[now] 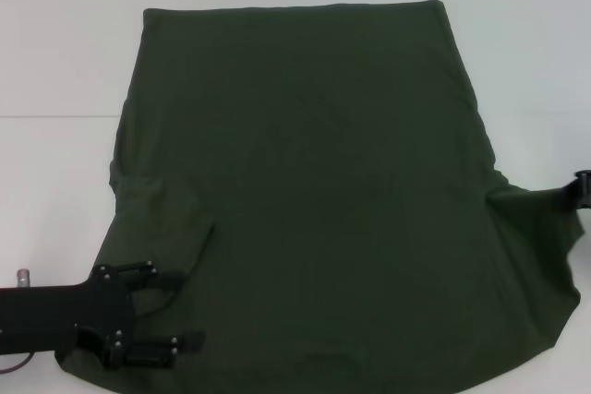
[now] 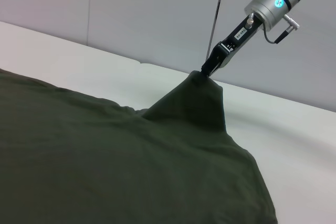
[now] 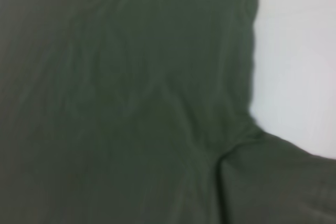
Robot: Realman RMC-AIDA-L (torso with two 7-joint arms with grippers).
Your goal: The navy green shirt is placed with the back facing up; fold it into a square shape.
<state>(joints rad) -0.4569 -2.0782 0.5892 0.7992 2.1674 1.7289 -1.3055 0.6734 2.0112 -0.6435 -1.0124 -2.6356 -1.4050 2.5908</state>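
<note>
We see a white worktop point(image 1: 55, 62) carrying the large, dark olive-green, soft fabric shirt point(image 1: 314, 191), which spreads over most of it, hem toward the far edge. The shirt's left sleeve lies folded inward near the worktop's near left corner. At the right edge, its right sleeve rises into a peak. Our black right gripper point(image 2: 210, 68) pinches that peak, fingers pressed together on the cloth. Our black left gripper point(image 1: 180, 311) rests over the folded sleeve, its fingers spread apart.
</note>
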